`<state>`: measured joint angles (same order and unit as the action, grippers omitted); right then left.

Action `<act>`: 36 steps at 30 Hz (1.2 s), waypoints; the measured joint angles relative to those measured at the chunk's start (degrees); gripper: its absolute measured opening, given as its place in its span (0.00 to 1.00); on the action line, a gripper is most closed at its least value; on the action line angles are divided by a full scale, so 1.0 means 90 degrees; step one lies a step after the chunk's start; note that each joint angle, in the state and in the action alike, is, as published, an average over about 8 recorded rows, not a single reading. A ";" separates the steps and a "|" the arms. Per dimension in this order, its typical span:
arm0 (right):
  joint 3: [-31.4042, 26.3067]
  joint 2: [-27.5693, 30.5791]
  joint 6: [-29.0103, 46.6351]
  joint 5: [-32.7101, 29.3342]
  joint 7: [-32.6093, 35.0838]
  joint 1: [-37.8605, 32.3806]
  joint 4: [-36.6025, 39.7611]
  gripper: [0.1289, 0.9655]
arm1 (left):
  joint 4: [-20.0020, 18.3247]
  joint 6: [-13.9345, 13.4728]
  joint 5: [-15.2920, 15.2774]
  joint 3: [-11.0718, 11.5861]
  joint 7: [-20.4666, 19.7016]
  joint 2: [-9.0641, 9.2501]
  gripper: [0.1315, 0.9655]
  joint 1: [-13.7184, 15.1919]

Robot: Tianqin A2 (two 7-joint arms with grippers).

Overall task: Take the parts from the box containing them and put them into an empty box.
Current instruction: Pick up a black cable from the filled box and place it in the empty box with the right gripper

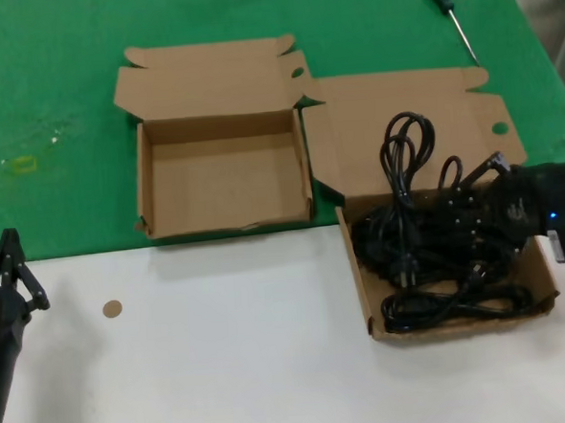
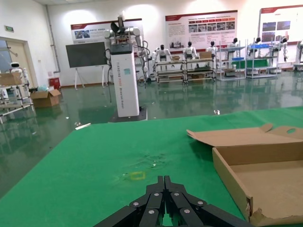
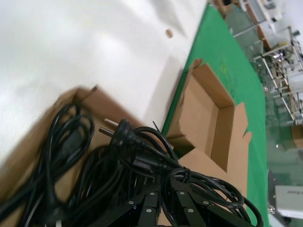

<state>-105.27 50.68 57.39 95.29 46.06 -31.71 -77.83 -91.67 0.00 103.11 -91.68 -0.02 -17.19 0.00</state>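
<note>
Cords [image 1: 429, 250] clamped in right fingers [image 3: 163, 196] inside full box [image 1: 364, 293], for carrying to empty box [image 1: 144, 182]; left fingers [image 2: 163, 189] together, parked.

Even overhead light fills the head view, bright and soft; the white desk [image 1: 225, 368] in the lower half looks slightly washed out. The open cardboard box [image 1: 223, 172] at upper centre casts only a thin shadow along its front wall. In the left wrist view, ceiling lamps glare off the glossy hall floor [image 2: 189, 101]. The right wrist view smears with blur at lower left, perhaps from motion, softening the black cords [image 3: 71, 156].
</note>
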 joint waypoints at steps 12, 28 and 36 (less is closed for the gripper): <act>-0.0361 -0.0356 -0.0336 -0.0448 -0.2535 -0.0288 -0.0553 0.05 | 0.0000 0.0000 0.0000 0.0000 0.0000 0.0000 0.02 0.0000; -0.0957 -0.1677 -0.1255 -0.2525 -0.5756 -0.0776 -0.0795 0.05 | 0.0000 0.0000 0.0000 0.0000 0.0000 0.0000 0.02 0.0000; -0.1121 -0.2340 -0.1569 -0.3164 -0.6207 -0.0808 -0.0531 0.05 | 0.0000 0.0000 0.0000 0.0000 0.0000 0.0000 0.02 0.0000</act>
<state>-115.36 29.62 43.27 66.81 -9.81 -38.99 -82.61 -91.67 0.00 103.11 -91.68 -0.02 -17.19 0.00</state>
